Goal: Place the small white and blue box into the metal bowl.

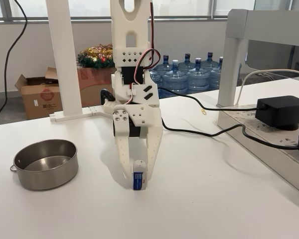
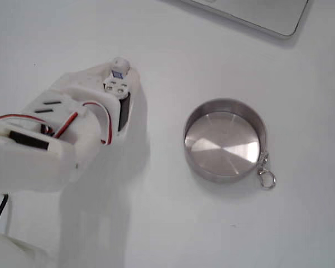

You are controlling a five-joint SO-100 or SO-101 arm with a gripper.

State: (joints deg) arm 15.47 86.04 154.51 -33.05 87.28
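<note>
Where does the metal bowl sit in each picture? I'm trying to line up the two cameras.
In a fixed view from table level: the metal bowl stands at lower left on the white table, left of the gripper.
In a fixed view from above: the bowl lies right of centre, right of the gripper.
Shared landmark: the small white and blue box at the gripper's tips.

Low front view; overhead view
</note>
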